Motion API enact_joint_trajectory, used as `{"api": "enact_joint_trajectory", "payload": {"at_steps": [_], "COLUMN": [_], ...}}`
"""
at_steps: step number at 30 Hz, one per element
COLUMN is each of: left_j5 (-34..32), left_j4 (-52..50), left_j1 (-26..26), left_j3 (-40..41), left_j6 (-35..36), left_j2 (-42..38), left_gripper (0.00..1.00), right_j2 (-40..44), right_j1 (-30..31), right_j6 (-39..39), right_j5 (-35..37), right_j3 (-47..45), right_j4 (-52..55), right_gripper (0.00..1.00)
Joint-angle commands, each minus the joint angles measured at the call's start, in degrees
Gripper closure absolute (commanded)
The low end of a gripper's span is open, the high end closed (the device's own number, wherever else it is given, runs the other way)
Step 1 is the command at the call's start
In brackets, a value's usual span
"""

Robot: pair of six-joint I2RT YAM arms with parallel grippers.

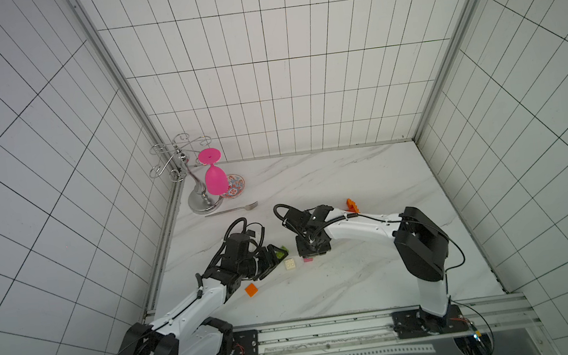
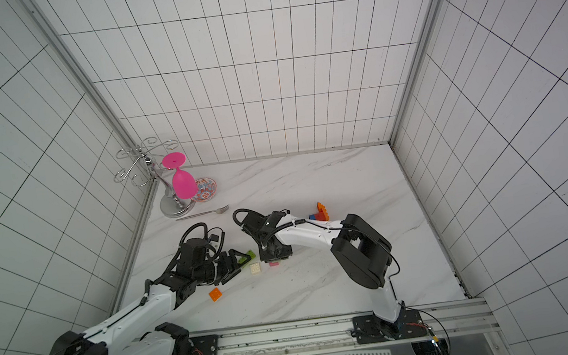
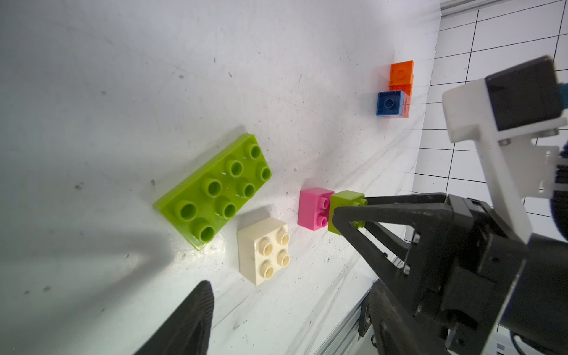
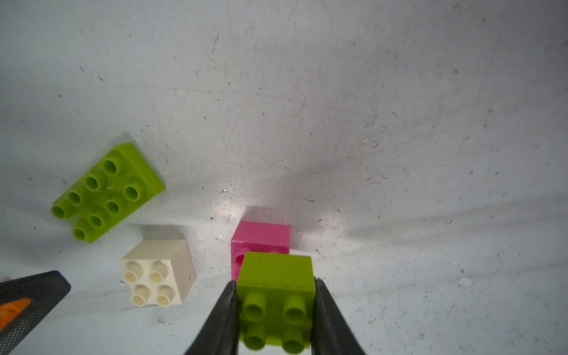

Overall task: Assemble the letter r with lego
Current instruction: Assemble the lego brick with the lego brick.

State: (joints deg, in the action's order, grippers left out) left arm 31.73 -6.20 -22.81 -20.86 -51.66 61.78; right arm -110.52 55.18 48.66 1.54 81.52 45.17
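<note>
We see the small lime green brick [image 4: 276,270], a two-by-two piece, clamped between the closed jaws of the right gripper [image 4: 275,282], studs facing back toward the wrist. Its far side sits against the studded face of a pink brick [image 4: 261,236], which stands studs up on the white marble table [image 1: 361,276]; in the left wrist view the pink studs show in the gap between the two pieces. Just beside the pink brick stands a cream brick [image 4: 159,270], two-by-two and studs up, and past that a flat lime green plate [image 4: 107,190] with eight studs lies at an angle. The left gripper [image 1: 274,262] hangs low over that plate with its jaws apart and nothing between them; in both top views the plate shows through one finger's open frame. A loose orange brick [image 1: 251,289] rests near the left arm's wrist, closer to the front edge. Well apart, behind the right arm, sits a joined stack of orange, blue and red bricks [image 2: 322,212]. In the far left corner a pink goblet [image 1: 215,179] hangs bowl-down from a silver wire rack [image 1: 185,168], with a patterned dish [image 1: 235,186] beside the base and a fork [image 1: 233,209] lying flat in front.
</note>
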Motion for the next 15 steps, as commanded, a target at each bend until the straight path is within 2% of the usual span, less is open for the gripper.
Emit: {"api": "enact_joint_trajectory", "payload": {"at_steps": [1, 15], "left_j5": [0.53, 0.55], "left_j4": [1.79, 1.83], "left_j1": [0.26, 0.24], "left_j3": [0.54, 1.09], "left_j6": [-0.06, 0.14], "left_j2": [-0.08, -0.37], "left_gripper": [0.28, 0.28], "right_j2": [0.25, 1.02], "right_j1": [0.63, 0.98], "right_j6": [1.43, 2.88], "right_j5": [0.3, 0.33], "right_j3": [1.97, 1.67], "right_j4": [1.1, -0.43], "right_gripper": [1.0, 1.0]}}
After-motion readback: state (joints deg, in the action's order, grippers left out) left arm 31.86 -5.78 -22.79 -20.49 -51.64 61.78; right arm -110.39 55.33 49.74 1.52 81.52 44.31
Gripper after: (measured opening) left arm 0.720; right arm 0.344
